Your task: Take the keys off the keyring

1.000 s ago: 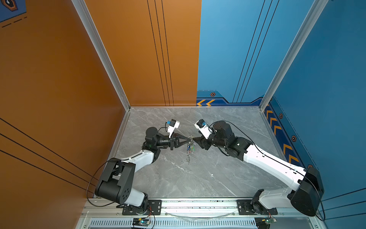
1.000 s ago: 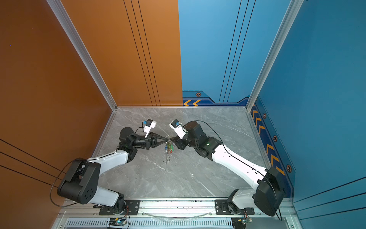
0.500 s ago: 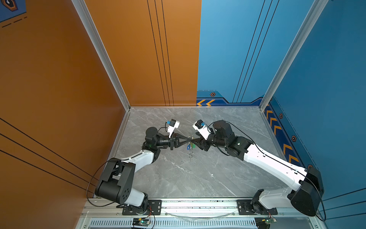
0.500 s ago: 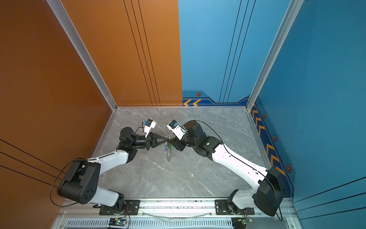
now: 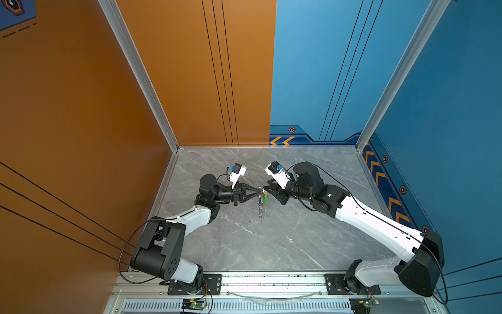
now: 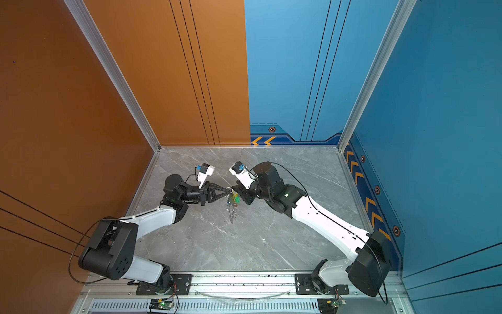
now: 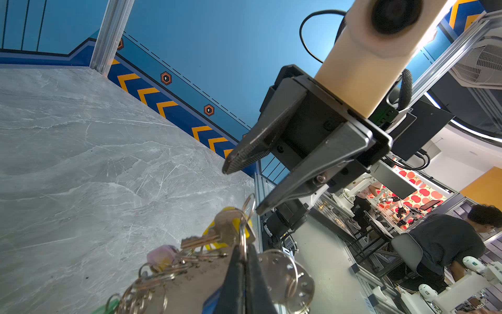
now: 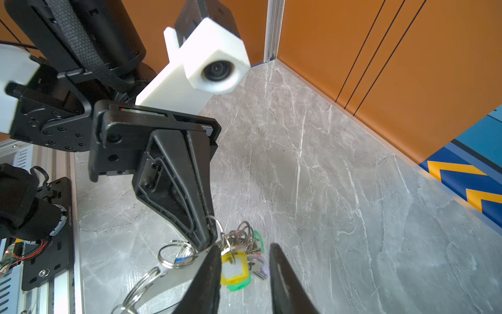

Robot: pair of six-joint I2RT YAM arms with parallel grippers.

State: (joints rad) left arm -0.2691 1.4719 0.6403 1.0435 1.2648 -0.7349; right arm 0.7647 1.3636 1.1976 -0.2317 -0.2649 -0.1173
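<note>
The keyring [image 7: 190, 288], a flat grey hoop edged with small split rings, hangs above the table with my left gripper [image 7: 244, 250] shut on its rim. In both top views it shows edge-on below that gripper [image 5: 261, 190] [image 6: 229, 190]. The keys [image 8: 252, 244] bunch at its top, with a yellow tag [image 8: 233, 269], green tags and a pink tag [image 7: 163, 254]. My right gripper [image 8: 244, 247] straddles the bunch; one finger touches the yellow tag, the other stands apart, so it is open. From the left wrist it shows as two spread fingers [image 7: 244, 157] just above the keys.
The grey marble table [image 5: 244, 244] lies beneath, walled by orange panels [image 5: 190, 81] on the left and back and blue panels [image 5: 448, 136] on the right. An aluminium rail [image 5: 271, 280] with both arm bases runs along the front edge.
My right gripper's jaws have narrowed around the key bunch and it has edged closer to the left gripper. The left gripper has kept its hold on the keyring.
</note>
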